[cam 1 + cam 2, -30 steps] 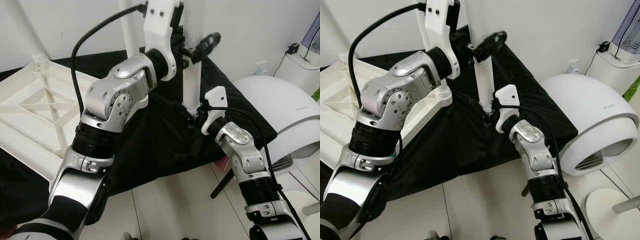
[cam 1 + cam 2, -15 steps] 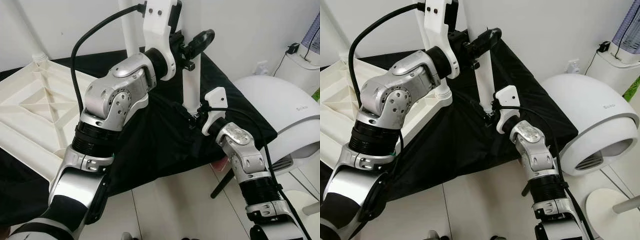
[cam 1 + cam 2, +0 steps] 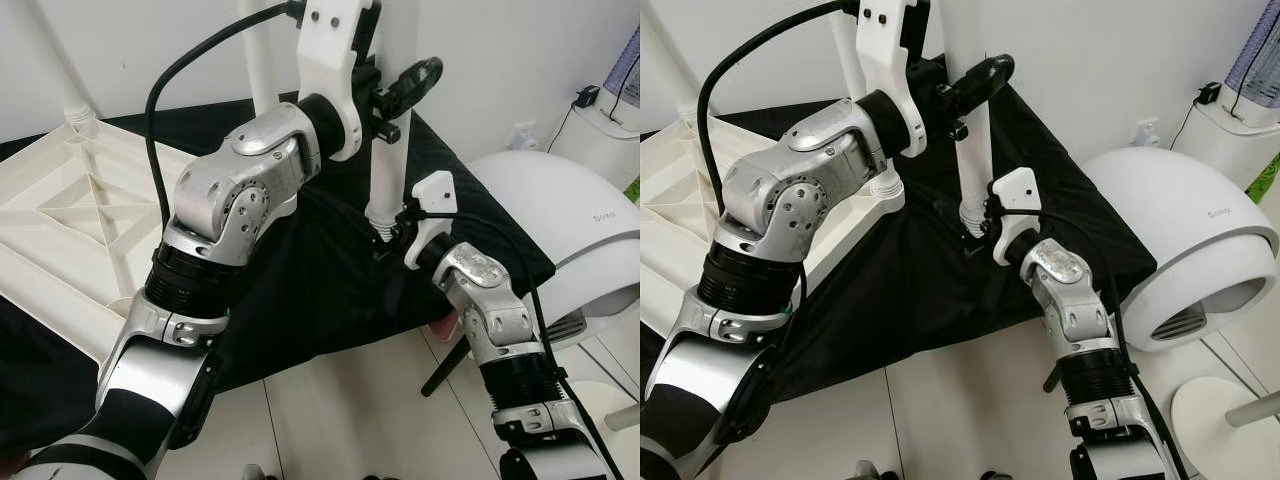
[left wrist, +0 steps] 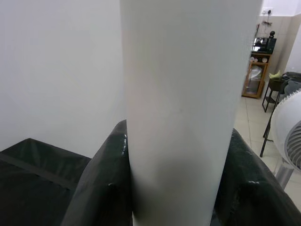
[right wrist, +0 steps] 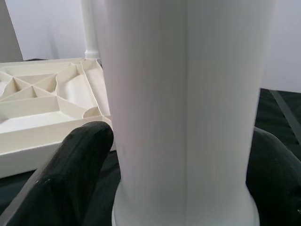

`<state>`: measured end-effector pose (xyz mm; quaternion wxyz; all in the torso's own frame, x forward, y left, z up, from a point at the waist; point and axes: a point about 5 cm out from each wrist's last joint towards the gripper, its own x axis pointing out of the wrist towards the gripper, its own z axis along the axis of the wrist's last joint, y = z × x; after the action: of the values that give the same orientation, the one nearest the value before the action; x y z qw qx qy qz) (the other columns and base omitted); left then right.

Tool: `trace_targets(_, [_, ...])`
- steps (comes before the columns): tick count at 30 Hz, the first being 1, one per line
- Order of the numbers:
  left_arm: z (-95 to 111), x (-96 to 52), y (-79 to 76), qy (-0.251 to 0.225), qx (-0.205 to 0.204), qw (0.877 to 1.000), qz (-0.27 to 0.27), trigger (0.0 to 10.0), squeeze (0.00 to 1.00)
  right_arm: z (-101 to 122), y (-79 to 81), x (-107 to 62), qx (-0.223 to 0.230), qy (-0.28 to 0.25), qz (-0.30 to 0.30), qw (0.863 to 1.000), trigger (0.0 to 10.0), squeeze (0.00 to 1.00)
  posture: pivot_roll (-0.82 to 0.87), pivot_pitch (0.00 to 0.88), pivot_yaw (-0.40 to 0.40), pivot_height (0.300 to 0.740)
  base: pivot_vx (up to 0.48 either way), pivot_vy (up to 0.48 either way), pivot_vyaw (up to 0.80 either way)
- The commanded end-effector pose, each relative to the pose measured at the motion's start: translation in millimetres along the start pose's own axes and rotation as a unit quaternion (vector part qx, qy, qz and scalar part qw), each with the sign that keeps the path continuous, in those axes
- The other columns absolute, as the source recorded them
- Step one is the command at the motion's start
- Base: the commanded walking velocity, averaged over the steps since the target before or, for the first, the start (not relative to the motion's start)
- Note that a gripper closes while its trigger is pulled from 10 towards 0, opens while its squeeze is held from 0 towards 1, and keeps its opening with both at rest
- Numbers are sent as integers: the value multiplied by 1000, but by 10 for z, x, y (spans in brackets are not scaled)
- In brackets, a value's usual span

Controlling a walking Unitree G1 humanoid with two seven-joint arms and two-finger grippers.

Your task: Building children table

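The left gripper is holding one white leg (image 3: 973,150) upright over the black cloth (image 3: 300,290), to the right of the upturned tabletop (image 3: 70,215). The left gripper (image 3: 392,90) is clamping the leg high up, its black fingers (image 4: 101,179) pressing on either side of the tube. The right gripper (image 5: 183,155) is closing on the same leg low down, at the flared collar, with one finger (image 5: 70,160) on each side. The leg's threaded end (image 3: 380,228) is showing just below the collar and appears to be hanging a little above the cloth, free of any socket.

Another leg (image 3: 258,60) is standing already fitted at the tabletop's far corner (image 3: 82,118); a third is visible at the far left.

The step in hand looks like carrying this leg to an open corner socket and screwing it in. To do it well, the two grips should be moving together so the tube stays vertical; any tilt is likely to cross the thread. The threaded end needs centring over the socket before lowering, and pressing down should wait until it seats. Turning should fall to one gripper while the other is loosening enough to guide, not fight. The smooth plastic may slip under the fingers, so short turns with re-gripping seem safer.
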<state>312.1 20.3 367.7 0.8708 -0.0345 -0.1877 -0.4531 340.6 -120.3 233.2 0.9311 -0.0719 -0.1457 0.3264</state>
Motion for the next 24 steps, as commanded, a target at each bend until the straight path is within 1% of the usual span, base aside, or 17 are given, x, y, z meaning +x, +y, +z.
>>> trace_targets(1, [22, 2, -142, -8, 9, 997, -79, 10000, 0, 102, 32, 46, -6, -15, 11, 1000, 10000, 0, -70, 135, 64, 740, 0, 0, 0])
trace_targets(4, [-18, -3, -191, -5, 16, 996, -85, 10000, 0, 207, 42, 79, -13, -30, 19, 999, 10000, 0, -70, 135, 63, 740, 0, 0, 0])
trace_targets(10, [-83, -16, -213, 5, 17, 996, -88, 10000, 0, 285, 42, 105, -26, -41, 24, 999, 10000, 0, -71, 135, 63, 740, 0, 0, 0])
trace_targets(19, [-100, -22, -213, 6, 19, 996, -89, 10000, 0, 290, 53, 106, -29, -34, 27, 999, 10000, 0, -72, 135, 62, 740, 0, 0, 0])
trace_targets(24, [-119, -15, -213, 7, 29, 996, -87, 10000, 0, 271, 75, 97, -21, -20, 28, 999, 10000, 0, -72, 135, 62, 740, 0, 0, 0])
